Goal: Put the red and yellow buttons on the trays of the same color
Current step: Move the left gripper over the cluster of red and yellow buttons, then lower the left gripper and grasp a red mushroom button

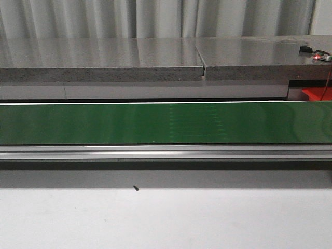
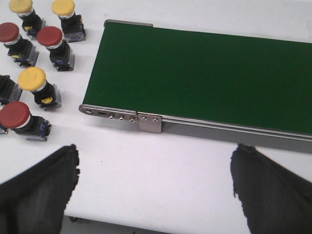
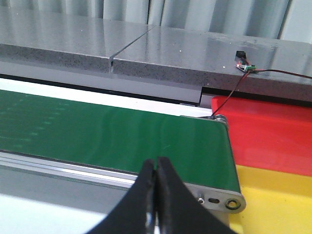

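In the left wrist view several red and yellow buttons stand on the white table beside the end of the green conveyor belt: red ones and yellow ones. My left gripper is open and empty over the white table, short of the belt's end. In the right wrist view my right gripper is shut and empty, over the near edge of the belt. The red tray and yellow tray lie past the belt's other end.
The belt spans the front view with nothing on it. A grey stone ledge runs behind it, with a small sensor board and wire near its right end. A small dark screw lies on the white table.
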You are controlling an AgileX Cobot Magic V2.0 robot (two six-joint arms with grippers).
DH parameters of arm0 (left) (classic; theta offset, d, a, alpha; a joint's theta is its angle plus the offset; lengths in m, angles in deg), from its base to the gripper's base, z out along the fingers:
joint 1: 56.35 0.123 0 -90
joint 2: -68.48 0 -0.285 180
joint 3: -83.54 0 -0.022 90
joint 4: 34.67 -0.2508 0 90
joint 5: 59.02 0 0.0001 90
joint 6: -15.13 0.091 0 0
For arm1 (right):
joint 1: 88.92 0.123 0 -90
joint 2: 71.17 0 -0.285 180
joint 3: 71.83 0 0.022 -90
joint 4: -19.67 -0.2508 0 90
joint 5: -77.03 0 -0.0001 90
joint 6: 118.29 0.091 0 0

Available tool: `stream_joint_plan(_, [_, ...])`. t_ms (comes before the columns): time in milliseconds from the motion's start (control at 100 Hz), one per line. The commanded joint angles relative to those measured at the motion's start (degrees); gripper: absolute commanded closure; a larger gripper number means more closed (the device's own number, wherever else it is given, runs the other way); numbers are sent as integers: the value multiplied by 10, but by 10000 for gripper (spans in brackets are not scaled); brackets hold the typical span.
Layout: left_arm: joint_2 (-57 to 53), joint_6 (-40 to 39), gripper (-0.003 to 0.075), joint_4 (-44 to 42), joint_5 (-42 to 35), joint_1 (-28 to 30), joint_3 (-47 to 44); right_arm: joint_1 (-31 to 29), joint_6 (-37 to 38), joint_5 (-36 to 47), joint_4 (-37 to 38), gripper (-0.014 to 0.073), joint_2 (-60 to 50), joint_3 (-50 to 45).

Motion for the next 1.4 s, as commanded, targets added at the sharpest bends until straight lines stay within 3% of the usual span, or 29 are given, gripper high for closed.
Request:
stream_joint_plan(0, [11,-39,103,-41,-20,14,20,0,-2,47,5,662,-11,10])
stream_joint_plan(220, [59,-45,103,-57,-11,119,20,0,-2,47,5,662,-11,10])
stream_joint_plan(640, [203,-45,103,-12,-123,300,20,0,-2,47,5,662,-11,10])
stream_joint_plan(930, [290,-45,103,-10,-189,342,20,0,-2,47,5,662,-11,10])
stream_joint_plan(1390, [412,-45,103,14,-277,346,20,0,-2,47,5,662,-11,10])
